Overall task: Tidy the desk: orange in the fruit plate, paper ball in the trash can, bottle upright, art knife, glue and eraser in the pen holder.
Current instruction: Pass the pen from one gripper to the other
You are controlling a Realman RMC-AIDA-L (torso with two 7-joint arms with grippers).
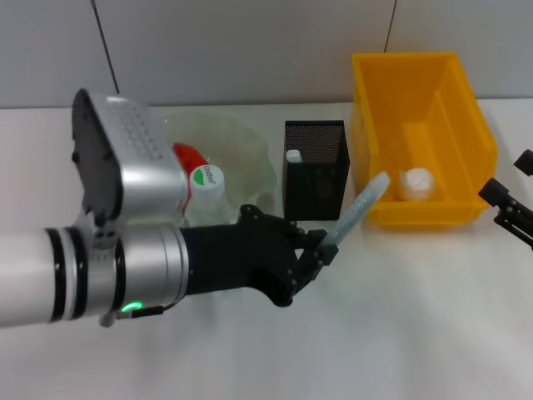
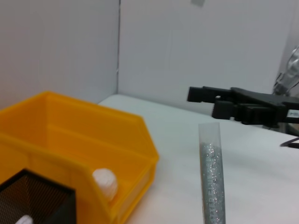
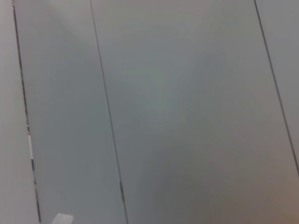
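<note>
Gripping glue tube in left tool beside pen holder | right tool at bench's right edge, state unclear | risk: slanted tube catches holder rim, drops onto bench

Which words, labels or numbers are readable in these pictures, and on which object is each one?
Green print on the white bottle cap: too blurred to read with certainty.
Small white label on the right claw in the left wrist view: too small to read.
Glitter glue tube held by the left claw: no text visible.
Yellow bin, black mesh pen holder: no text visible.
</note>
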